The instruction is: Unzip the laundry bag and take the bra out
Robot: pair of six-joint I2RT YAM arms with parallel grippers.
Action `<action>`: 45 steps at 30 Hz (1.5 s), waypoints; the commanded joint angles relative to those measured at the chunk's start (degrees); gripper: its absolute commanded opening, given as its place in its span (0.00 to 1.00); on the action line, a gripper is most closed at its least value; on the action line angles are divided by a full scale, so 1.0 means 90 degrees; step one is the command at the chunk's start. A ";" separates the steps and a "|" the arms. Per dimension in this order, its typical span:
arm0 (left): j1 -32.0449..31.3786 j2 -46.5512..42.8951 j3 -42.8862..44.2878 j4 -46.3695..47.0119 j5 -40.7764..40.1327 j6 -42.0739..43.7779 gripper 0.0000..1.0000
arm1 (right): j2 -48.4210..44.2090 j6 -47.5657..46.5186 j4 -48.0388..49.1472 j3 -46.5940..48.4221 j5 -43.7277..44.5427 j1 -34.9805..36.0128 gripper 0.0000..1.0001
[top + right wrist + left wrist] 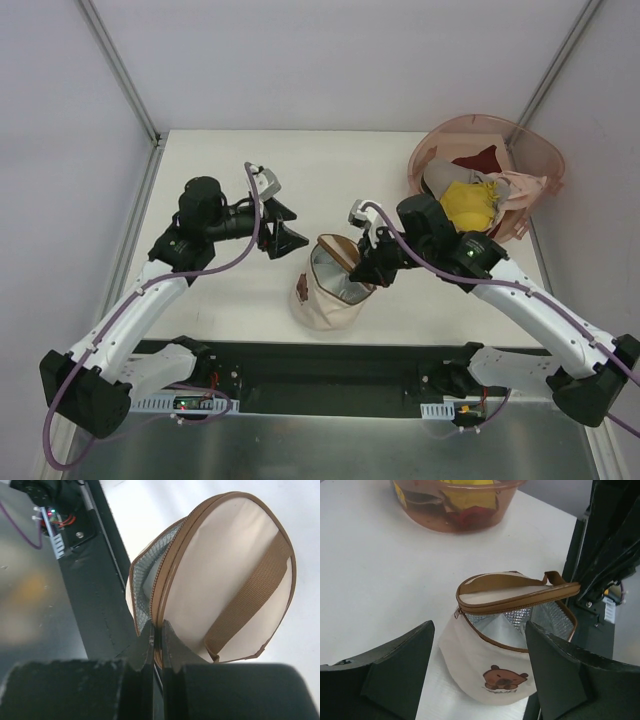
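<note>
While right hand grips, one laundry bag

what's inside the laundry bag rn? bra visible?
Through the unzipped gap of the laundry bag, a smooth, pale thing shows against the silvery lining. It is likely part of the bra. The raised lid and the front wall hide the rest of the interior.

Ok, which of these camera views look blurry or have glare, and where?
Top external: even light, sharp throughout. Left wrist: the laundry bag is sharp, its silver lining glints. Right wrist: the right gripper up close and the far left background are out of focus.
</note>
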 commanded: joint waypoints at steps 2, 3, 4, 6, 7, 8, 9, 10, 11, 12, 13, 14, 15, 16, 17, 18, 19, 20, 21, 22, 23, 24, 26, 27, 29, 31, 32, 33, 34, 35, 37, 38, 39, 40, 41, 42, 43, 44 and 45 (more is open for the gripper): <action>-0.0322 -0.0147 -0.0301 0.0195 0.0463 0.1526 0.74 | 0.0264 -0.0354 -0.0024 0.0559 -0.1657 -0.0220 0.01; -0.0603 -0.0206 -0.0360 0.0195 0.0249 0.1770 0.75 | 0.0294 -0.0345 -0.0044 0.0588 -0.1717 -0.0220 0.01; -0.0800 -0.0351 -0.0437 0.0350 -0.0150 0.2372 0.77 | 0.0333 -0.0344 -0.0092 0.0608 -0.1775 -0.0230 0.01; -0.1209 -0.0479 -0.0623 0.0478 -0.0640 0.2835 0.80 | 0.0411 -0.0335 -0.0141 0.0686 -0.1873 -0.0239 0.01; -0.1250 -0.0518 -0.0643 0.0556 -0.0738 0.3098 0.81 | 0.0431 -0.0335 -0.0171 0.0706 -0.1883 -0.0230 0.01; -0.1260 -0.0509 -0.0624 0.0576 -0.0701 0.3130 0.82 | 0.0450 -0.0325 -0.0190 0.0706 -0.1893 -0.0230 0.01; -0.1260 -0.0480 -0.0585 0.0567 -0.0633 0.3159 0.81 | 0.0479 -0.0315 -0.0191 0.0715 -0.1893 -0.0239 0.01; -0.1261 -0.0412 -0.0575 0.0547 -0.0526 0.3188 0.82 | 0.0499 -0.0305 -0.0200 0.0716 -0.1903 -0.0239 0.01; -0.1261 -0.0373 -0.0527 0.0528 -0.0312 0.3198 0.81 | 0.0499 -0.0296 -0.0200 0.0725 -0.1912 -0.0230 0.00; -0.1261 -0.0343 -0.0517 0.0518 -0.0203 0.3198 0.81 | 0.0518 -0.0286 -0.0210 0.0725 -0.1932 -0.0230 0.01; -0.1280 -0.0237 -0.0487 0.0479 -0.0115 0.3189 0.80 | 0.0519 -0.0276 -0.0200 0.0735 -0.1951 -0.0239 0.01; -0.1280 -0.0177 -0.0429 0.0479 0.0002 0.3140 0.79 | 0.0528 -0.0276 -0.0200 0.0745 -0.1961 -0.0230 0.01; -0.1309 -0.0100 -0.0390 0.0479 0.0061 0.3091 0.77 | 0.0528 -0.0276 -0.0200 0.0745 -0.1981 -0.0239 0.01; -0.1358 0.0046 -0.0360 0.0469 0.0110 0.3014 0.75 | 0.0528 -0.0276 -0.0200 0.0754 -0.1981 -0.0239 0.01; -0.1387 0.0125 -0.0283 0.0401 0.0168 0.2984 0.73 | 0.0528 -0.0276 -0.0200 0.0764 -0.1981 -0.0230 0.01; -0.1426 0.0203 -0.0243 0.0362 0.0227 0.2964 0.70 | 0.0528 -0.0276 -0.0210 0.0784 -0.1981 -0.0230 0.01; -0.1456 0.0330 -0.0214 0.0323 0.0266 0.2935 0.68 | 0.0528 -0.0286 -0.0220 0.0803 -0.1952 -0.0230 0.01; -0.1514 0.0370 -0.0175 0.0264 0.0276 0.2935 0.67 | 0.0528 -0.0305 -0.0239 0.0823 -0.1942 -0.0230 0.01; -0.1534 0.0409 -0.0165 0.0264 0.0286 0.2915 0.62 | 0.0519 -0.0305 -0.0278 0.0833 -0.1922 -0.0230 0.01; -0.1553 0.0448 -0.0155 0.0254 0.0286 0.2906 0.59 | 0.0519 -0.0315 -0.0298 0.0842 -0.1874 -0.0239 0.01; -0.1573 0.0458 -0.0155 0.0244 0.0276 0.2905 0.53 | 0.0509 -0.0325 -0.0308 0.0852 -0.1835 -0.0239 0.01; -0.1573 0.0468 -0.0155 0.0244 0.0237 0.2876 0.47 | 0.0499 -0.0325 -0.0337 0.0852 -0.1796 -0.0230 0.01; -0.1583 0.0487 -0.0145 0.0244 0.0198 0.2837 0.26 | 0.0489 -0.0335 -0.0337 0.0852 -0.1737 -0.0230 0.01; -0.1583 0.0487 -0.0126 0.0244 0.0159 0.2779 0.20 | 0.0499 -0.0325 -0.0337 0.0852 -0.1708 -0.0230 0.01; -0.1583 0.0487 -0.0106 0.0244 0.0042 0.2740 0.00 | 0.0509 -0.0267 -0.0347 0.0862 -0.1484 -0.0239 0.01; -0.1583 0.0468 -0.0087 0.0244 -0.0143 0.2632 0.00 | 0.0538 -0.0091 -0.0327 0.0891 -0.1066 -0.0259 0.06; -0.1573 0.0448 -0.0087 0.0244 -0.0192 0.2613 0.00 | 0.0548 -0.0032 -0.0327 0.0911 -0.0928 -0.0288 0.15; -0.1573 0.0438 -0.0077 0.0244 -0.0251 0.2516 0.00 | 0.0548 0.0036 -0.0318 0.0940 -0.0762 -0.0288 0.36; -0.1583 0.0419 -0.0077 0.0244 -0.0271 0.2476 0.00 | 0.0538 0.0133 -0.0298 0.0940 -0.0460 -0.0288 0.44; -0.1583 0.0399 -0.0067 0.0244 -0.0358 0.2427 0.00 | 0.0519 0.0202 -0.0279 0.0950 -0.0312 -0.0288 0.50; -0.1583 0.0370 0.0020 0.0244 -0.0495 0.2145 0.00 | 0.0412 0.0387 -0.0123 0.0921 0.0106 -0.0288 0.59; -0.1583 0.0351 0.0059 0.0244 -0.0756 0.2008 0.00 | 0.0363 0.0446 -0.0064 0.0901 0.0254 -0.0288 0.62; -0.1583 0.0341 0.0108 0.0090 -0.0923 0.1775 0.00 | 0.0275 0.0485 0.0062 0.0872 0.0458 -0.0279 0.63; -0.1573 0.0341 0.0215 -0.0028 -0.1157 0.1657 0.00 | 0.0226 0.0611 0.0150 0.0862 0.0577 -0.0288 0.65; -0.1583 0.0341 0.0264 -0.0097 -0.1488 0.1568 0.00 | 0.0187 0.0651 0.0200 0.0862 0.0636 -0.0269 0.66; -0.1592 0.0350 0.0313 -0.0156 -0.1685 0.1374 0.00 | 0.0158 0.0729 0.0306 0.0862 0.0801 -0.0249 0.66; -0.1602 0.0350 0.0391 -0.0224 -0.1841 0.1276 0.00 | 0.0090 0.0817 0.0385 0.0823 0.0986 -0.0172 0.66; -0.1602 0.0350 0.0421 -0.0331 -0.2046 0.1139 0.00 | 0.0050 0.1021 0.0482 0.0813 0.1210 -0.0123 0.66; -0.1602 0.0370 0.0460 -0.0409 -0.2570 0.0867 0.00 | 0.0011 0.1129 0.0493 0.0813 0.1841 -0.0074 0.66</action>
